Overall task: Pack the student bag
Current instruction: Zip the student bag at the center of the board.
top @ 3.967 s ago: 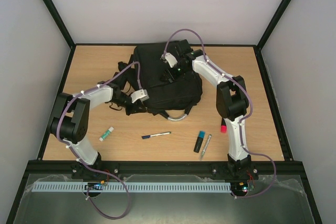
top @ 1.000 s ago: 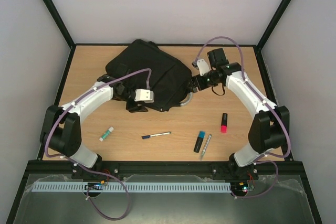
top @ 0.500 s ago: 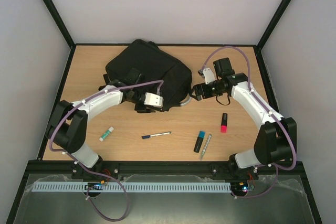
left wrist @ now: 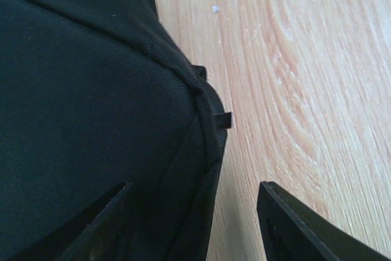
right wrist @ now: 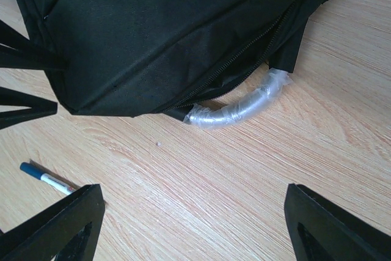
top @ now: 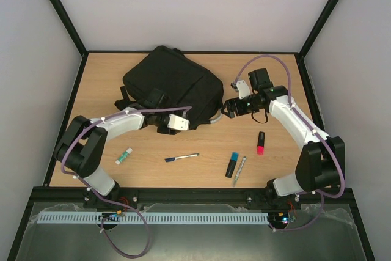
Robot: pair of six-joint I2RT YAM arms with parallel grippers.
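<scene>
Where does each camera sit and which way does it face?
Top: above and behind the bases, looking down on table, backpack, pen; left arm and right arm show.
Left wrist: on its arm, facing down at the backpack's edge; left gripper open at the bottom.
Right wrist: on its arm, facing down at the wrapped handle and pen; right gripper open at the bottom.
Shared: both wrist views catch the handle.

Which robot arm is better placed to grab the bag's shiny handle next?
Probably the right. The right gripper, open, faces the handle directly. The left gripper straddles the bag at its edge, farther away.
</scene>
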